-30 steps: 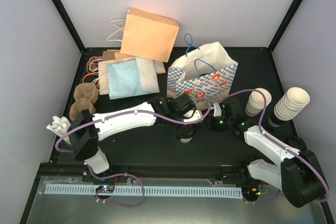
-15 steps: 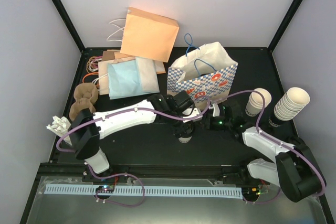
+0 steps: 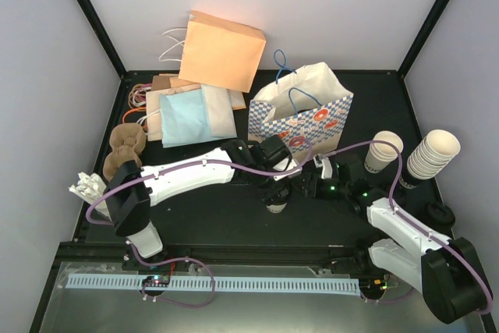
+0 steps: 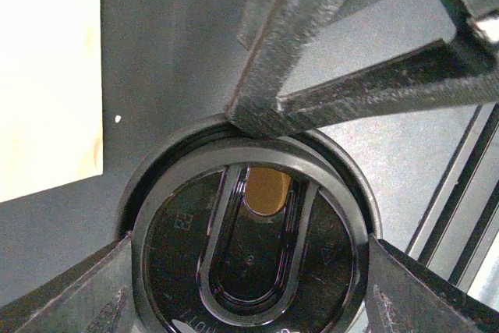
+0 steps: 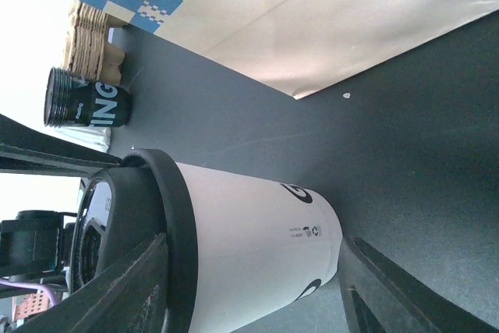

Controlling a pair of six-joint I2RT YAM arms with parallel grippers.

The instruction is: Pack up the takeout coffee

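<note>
The takeout coffee [image 3: 274,207] is a white paper cup with a black lid, standing mid-table in front of the blue-checked bag [image 3: 300,118]. My left gripper [image 3: 274,193] comes down from above. In the left wrist view its fingers [image 4: 78,294] press both sides of the lid [image 4: 249,271]. My right gripper [image 3: 301,187] is level with the cup on its right, jaws apart. In the right wrist view the cup [image 5: 249,247] lies crosswise between the fingers [image 5: 132,286], lid leftward. One right finger [image 4: 312,37] touches the lid rim.
Two stacks of paper cups [image 3: 382,150] [image 3: 433,154] stand at the right, with black lids [image 3: 440,212] nearer the edge. Flat paper bags [image 3: 199,107] and an orange bag [image 3: 222,51] lie at the back left. Brown trays [image 3: 125,146] sit far left.
My right gripper has moved slightly right and toward the front, and its jaws have narrowed a little. The left gripper has stayed on the lid, and the cup has hardly shifted.
</note>
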